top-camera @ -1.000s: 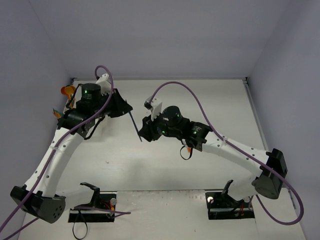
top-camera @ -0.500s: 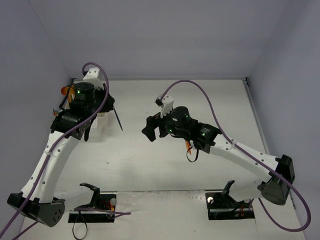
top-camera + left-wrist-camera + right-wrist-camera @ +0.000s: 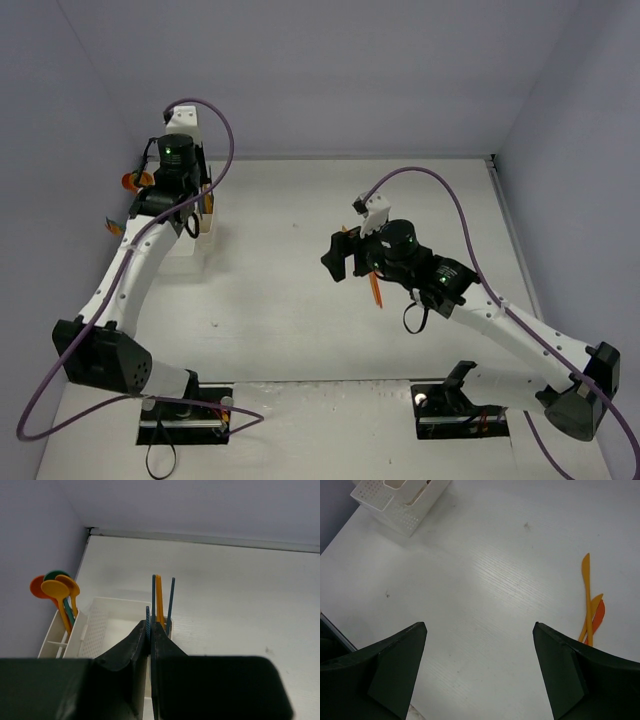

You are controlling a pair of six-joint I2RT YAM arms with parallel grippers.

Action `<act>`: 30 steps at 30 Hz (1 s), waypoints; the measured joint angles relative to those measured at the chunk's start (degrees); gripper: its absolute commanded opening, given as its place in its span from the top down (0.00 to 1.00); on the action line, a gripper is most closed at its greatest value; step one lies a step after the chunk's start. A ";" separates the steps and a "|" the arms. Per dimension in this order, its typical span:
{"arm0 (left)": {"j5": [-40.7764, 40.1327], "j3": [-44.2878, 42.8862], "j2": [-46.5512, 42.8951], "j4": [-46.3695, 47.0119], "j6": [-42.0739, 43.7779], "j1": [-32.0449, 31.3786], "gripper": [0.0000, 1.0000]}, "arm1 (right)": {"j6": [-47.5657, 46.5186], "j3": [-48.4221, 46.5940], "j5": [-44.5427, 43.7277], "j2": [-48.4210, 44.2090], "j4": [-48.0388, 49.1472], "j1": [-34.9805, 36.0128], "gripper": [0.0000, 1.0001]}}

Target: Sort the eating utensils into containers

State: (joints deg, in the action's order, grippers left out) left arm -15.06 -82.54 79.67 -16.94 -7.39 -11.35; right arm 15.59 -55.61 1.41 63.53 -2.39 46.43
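The white containers point(image 3: 112, 625) stand in a row at the far left, also in the top view point(image 3: 183, 243) and the right wrist view point(image 3: 400, 502). Orange, yellow and teal spoons point(image 3: 59, 589) stand in the left bin. Blue and orange sticks point(image 3: 161, 597) stand in the right bin. My left gripper point(image 3: 149, 626) is shut on a thin blue stick point(image 3: 147, 616), held upright just above that right bin. It also shows in the top view point(image 3: 192, 220). My right gripper point(image 3: 480, 630) is open and empty above bare table. Two orange utensils and a red one point(image 3: 588, 605) lie to its right.
The loose orange utensils point(image 3: 375, 288) lie partly under my right arm near the table's middle. Grey walls close the left, back and right sides. The bins sit against the left wall. Purple cables loop above both arms.
My left gripper has carried the blue stick left and back, from the table's middle to over the bins. My right gripper has drawn back to the right and has opened.
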 measured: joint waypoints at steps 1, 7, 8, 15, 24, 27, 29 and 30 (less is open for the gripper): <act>-0.06 0.00 1.18 1.10 0.50 0.29 1.00 | -0.01 0.35 -0.01 -0.63 -0.26 -0.21 0.14; -0.05 0.08 7.43 6.06 1.70 1.65 1.00 | 0.00 2.15 -0.63 -3.31 -2.17 -1.37 0.14; -0.04 0.23 8.12 6.59 1.72 1.71 1.00 | -0.01 2.36 -1.06 -3.47 -2.48 -1.52 0.14; -0.03 2.33 11.05 7.03 1.63 1.79 0.94 | 0.75 2.77 -5.27 -3.46 -5.72 -2.74 0.14; -0.20 2.47 12.16 3.01 0.86 2.25 0.51 | 3.66 2.92 -9.03 4.27 -8.68 -5.03 0.16; -0.20 2.44 11.96 1.10 0.36 2.77 0.34 | 4.65 3.02 -9.36 7.98 -9.14 -6.42 0.19; -0.17 2.32 11.48 -0.56 -0.38 2.90 0.29 | 5.11 3.04 -9.40 10.16 -9.34 -7.49 0.21; -0.11 2.06 11.10 -1.75 -0.81 2.94 0.27 | 5.17 3.03 -9.40 11.10 -9.41 -8.04 0.23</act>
State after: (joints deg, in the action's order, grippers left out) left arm -15.17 -80.48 90.77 -18.69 -8.20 -8.41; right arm 20.76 -52.59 -7.99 74.63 -11.80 38.39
